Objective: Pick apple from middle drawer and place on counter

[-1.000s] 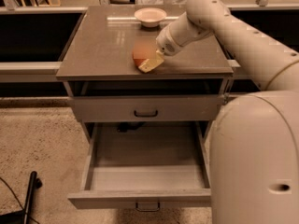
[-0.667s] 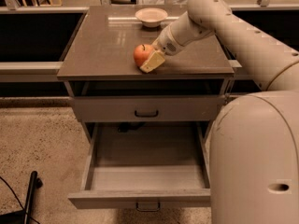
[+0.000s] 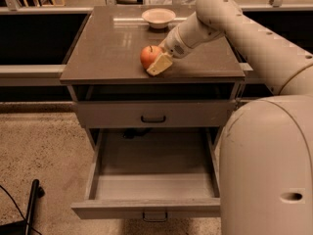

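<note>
The red-orange apple [image 3: 147,56] stands on the grey-brown counter [image 3: 107,48], near its front edge and about midway across. My gripper [image 3: 156,61] reaches in from the right at the end of the pale arm. It sits right against the apple's right and front side, low over the counter. The middle drawer [image 3: 154,168] is pulled fully out below, and its grey inside holds nothing.
A pale shallow bowl [image 3: 158,17] sits at the back of the counter. The uppermost drawer [image 3: 153,114] is shut. My large pale body [image 3: 269,170] fills the lower right, beside the open drawer. A dark pole [image 3: 30,199] lies on the speckled floor at lower left.
The apple shows more fully to the left of the gripper than a second ago. The gripper and the arm have hardly shifted.
</note>
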